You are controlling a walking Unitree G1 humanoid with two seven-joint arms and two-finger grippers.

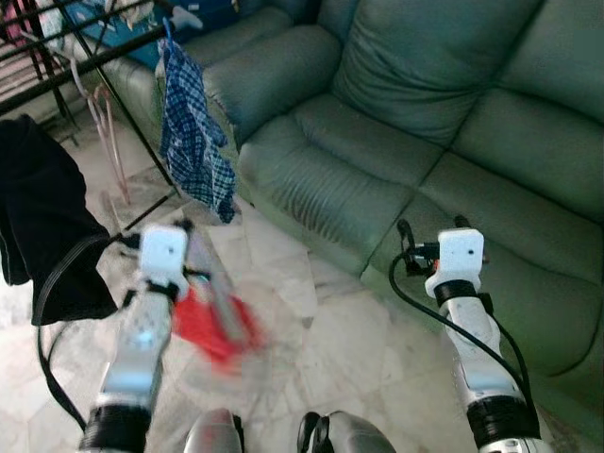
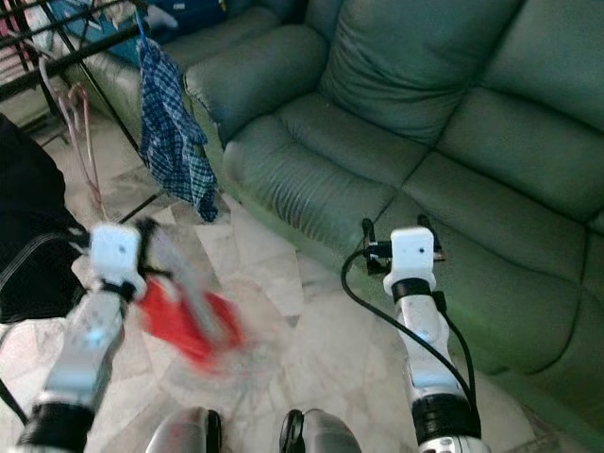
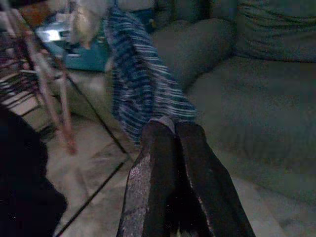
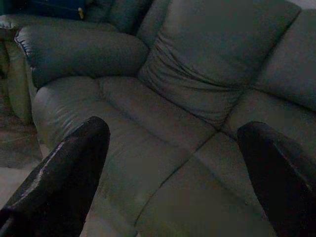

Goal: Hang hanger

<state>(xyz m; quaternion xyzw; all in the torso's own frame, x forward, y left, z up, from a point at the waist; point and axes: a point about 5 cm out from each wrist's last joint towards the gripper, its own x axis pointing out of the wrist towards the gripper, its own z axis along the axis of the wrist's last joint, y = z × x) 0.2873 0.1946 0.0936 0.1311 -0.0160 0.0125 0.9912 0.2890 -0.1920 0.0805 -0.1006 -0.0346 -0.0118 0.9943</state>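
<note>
My left gripper (image 3: 170, 126) is shut, with a small grey tip showing between its fingertips. In the eye views it hangs over the floor, and a blurred grey hanger (image 1: 215, 294) with a red cloth (image 1: 212, 328) on it slants down from it. The black drying rack (image 1: 85, 49) stands at the far left, a blue checked garment (image 1: 193, 142) hanging from its bar. My right gripper (image 1: 432, 224) is open and holds nothing, at the front edge of the green sofa (image 1: 425, 94).
A black garment (image 1: 38, 217) hangs at the left edge, close to my left arm. Pink hangers (image 1: 109, 142) dangle from the rack. The sofa takes up the right and back. Pale marble floor (image 1: 340, 340) lies between my arms.
</note>
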